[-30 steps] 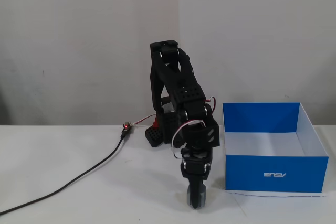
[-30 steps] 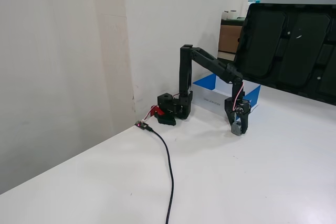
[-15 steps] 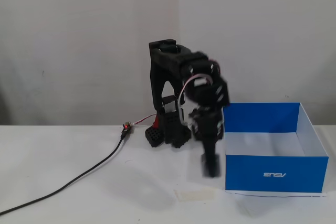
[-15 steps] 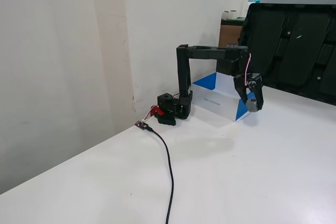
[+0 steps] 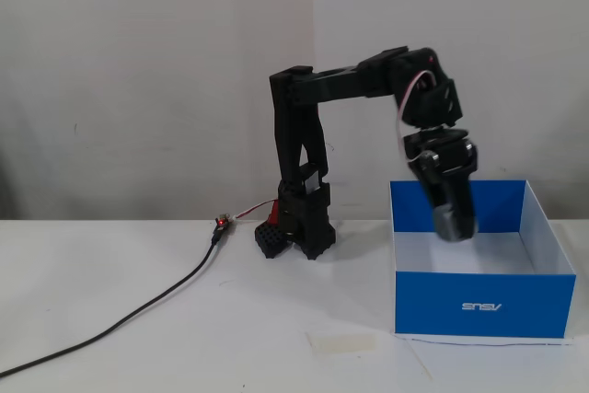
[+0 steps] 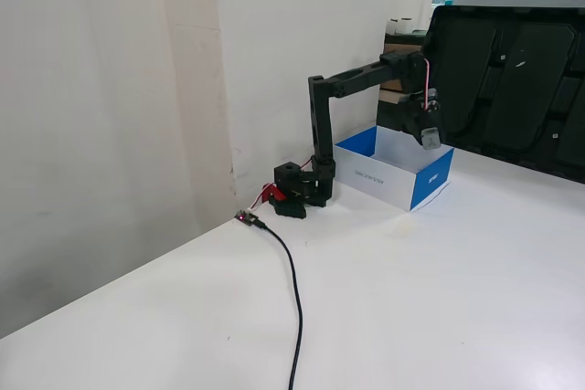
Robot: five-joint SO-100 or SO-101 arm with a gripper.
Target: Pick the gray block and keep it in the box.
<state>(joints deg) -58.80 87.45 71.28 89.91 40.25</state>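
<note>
Jaws (image 5: 456, 225) gripping gray block (image 5: 448, 221) (partly hidden), above box (image 5: 479, 304)

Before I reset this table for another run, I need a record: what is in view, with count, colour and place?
gray block: one, gray, held at the gripper tip over the box's open top.
box: one, blue and white outside and inside, on the table at right in a fixed view.
cable: one, black, running across the table to a small board by the arm's base.
tape piece: one, pale, flat on the table in front of the box.
table: one, white.
arm: one, black, base beside the box.
gripper: one, black, pointing down over the box.
</note>
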